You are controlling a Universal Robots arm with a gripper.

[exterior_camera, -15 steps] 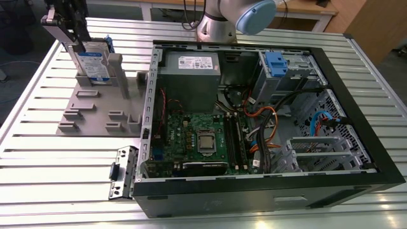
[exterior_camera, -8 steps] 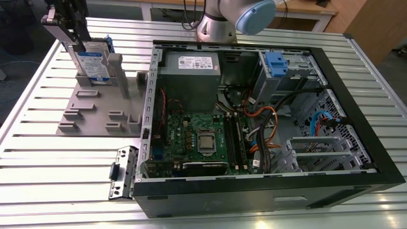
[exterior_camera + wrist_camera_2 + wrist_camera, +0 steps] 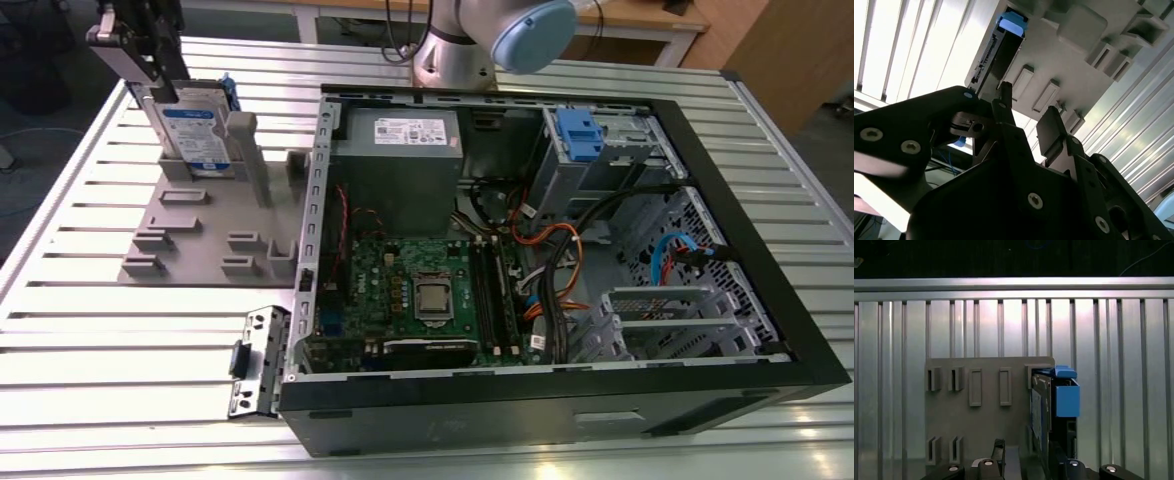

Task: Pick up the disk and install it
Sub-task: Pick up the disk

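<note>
Disk [image 3: 194, 128], flat silver rectangular hard drive in a bright blue plastic frame: gripped? — K
No. Black fingers [image 3: 1050, 131] of the gripper [image 3: 1028, 112] stand apart in the second wrist view, holding nothing; in the exterior view the gripper hangs just above the disk's upper edge. — M
Disk location? — K
Upright on edge in a slot of the grey plastic holder plate [image 3: 187, 235], on the slatted aluminium table [image 3: 80, 340], at the exterior view's left. Open black computer case [image 3: 467, 415] lies just beside the plate, toward the exterior view's right — M
</note>
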